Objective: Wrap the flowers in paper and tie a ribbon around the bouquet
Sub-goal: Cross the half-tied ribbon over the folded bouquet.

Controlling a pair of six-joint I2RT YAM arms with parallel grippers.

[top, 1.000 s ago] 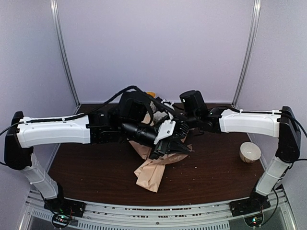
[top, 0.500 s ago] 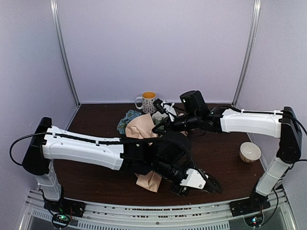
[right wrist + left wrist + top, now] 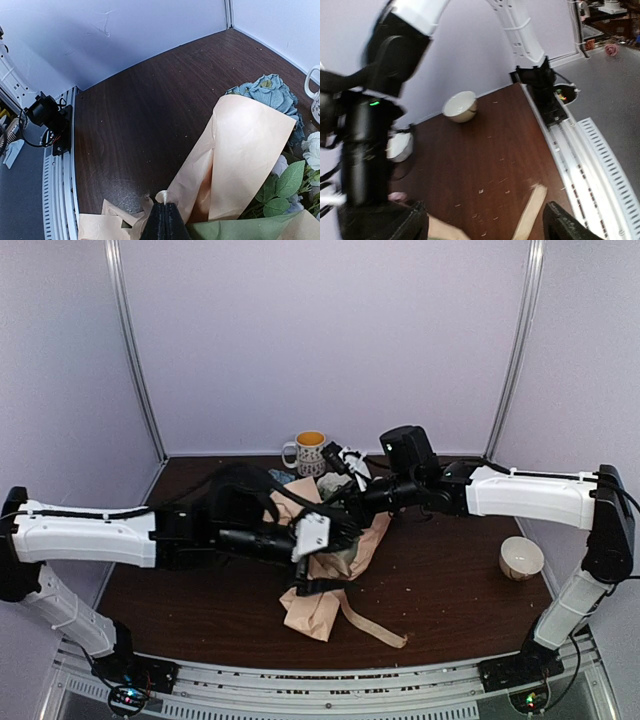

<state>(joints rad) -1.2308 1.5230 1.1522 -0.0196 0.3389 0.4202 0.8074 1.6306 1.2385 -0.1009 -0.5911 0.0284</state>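
The bouquet lies mid-table, a cone of peach-tan paper [image 3: 312,608] and sage-green paper [image 3: 240,231]. The flowers show at its far end: blue hydrangea [image 3: 267,92], a white rose [image 3: 312,147] and green leaves [image 3: 290,181]. A peach ribbon [image 3: 378,625] trails from the cone toward the front right and also shows as a ribbon [image 3: 532,210] in the left wrist view. My left gripper [image 3: 322,538] hangs open over the cone's middle, and the left gripper [image 3: 487,222] has only table and ribbon between its fingers. My right gripper [image 3: 165,222] is shut, a small peach fold of ribbon [image 3: 162,196] pinched at its tips. The right gripper [image 3: 350,502] sits over the cone.
A white mug [image 3: 306,451] with an orange inside stands at the back centre, close to the flower heads. A cream bowl [image 3: 521,558] sits at the right, also visible as the bowl [image 3: 460,106]. Small crumbs dot the dark wooden table [image 3: 450,590]. The near edge has a white rail [image 3: 590,160].
My left gripper swung out to the front edge, then came back over the bouquet and opened. The ribbon now lies loose toward the front right. The right gripper stayed shut in place.
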